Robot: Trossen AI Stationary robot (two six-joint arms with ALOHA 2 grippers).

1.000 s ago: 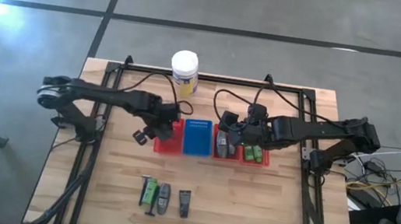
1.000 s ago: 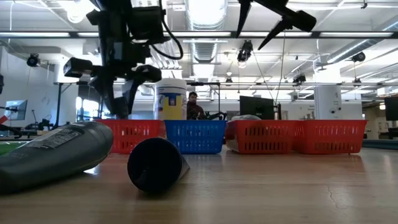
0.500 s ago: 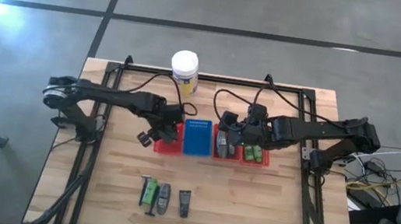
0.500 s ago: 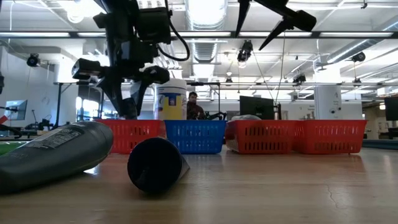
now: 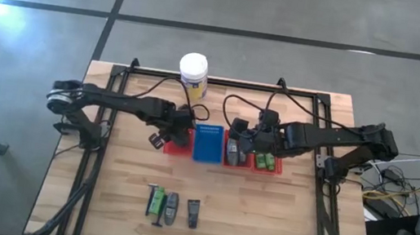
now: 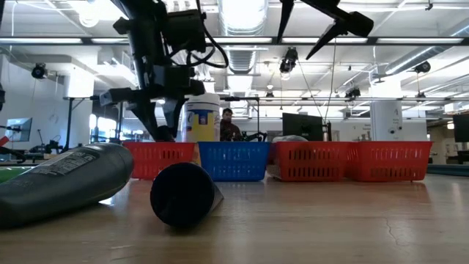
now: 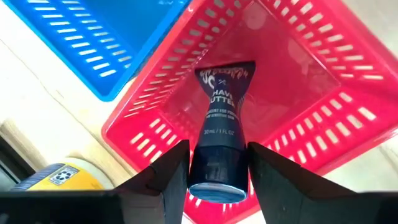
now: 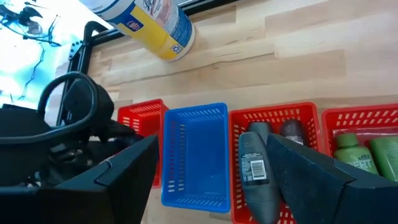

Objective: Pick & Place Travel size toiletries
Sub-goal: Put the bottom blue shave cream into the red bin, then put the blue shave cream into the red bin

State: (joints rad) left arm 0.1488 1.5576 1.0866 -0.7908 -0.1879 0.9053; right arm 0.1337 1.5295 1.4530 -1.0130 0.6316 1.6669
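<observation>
My left gripper (image 5: 168,135) is shut on a dark travel tube (image 7: 219,118) above the leftmost red basket (image 5: 179,148). My right gripper (image 5: 241,141) hovers open over another red basket (image 8: 273,118) that holds grey tubes (image 8: 255,165). Green bottles (image 8: 364,149) lie in the red basket beside it. Near the table's near edge lie a green tube (image 5: 155,201), a grey tube (image 5: 171,208) and a dark tube (image 5: 192,212), each on its side. My left gripper pinches the dark tube between its two fingers (image 7: 171,171) at the cap end (image 7: 216,177). The fingers come from above, slanting down, and lie along the tube's sides. The tube is lifted clear, and its flat crimped end (image 7: 225,71) points down into the red basket (image 7: 292,81).
A blue basket (image 5: 208,144) stands between the red ones. A large white jar with a yellow label (image 5: 193,74) stands behind them near the table's far edge. A black frame (image 5: 223,81) runs around the table. Bare wood lies to the baskets' left and right.
My left gripper, with the dark tube, has moved toward the table's right, from beside the leftmost red basket to above it. My right gripper has kept still.
</observation>
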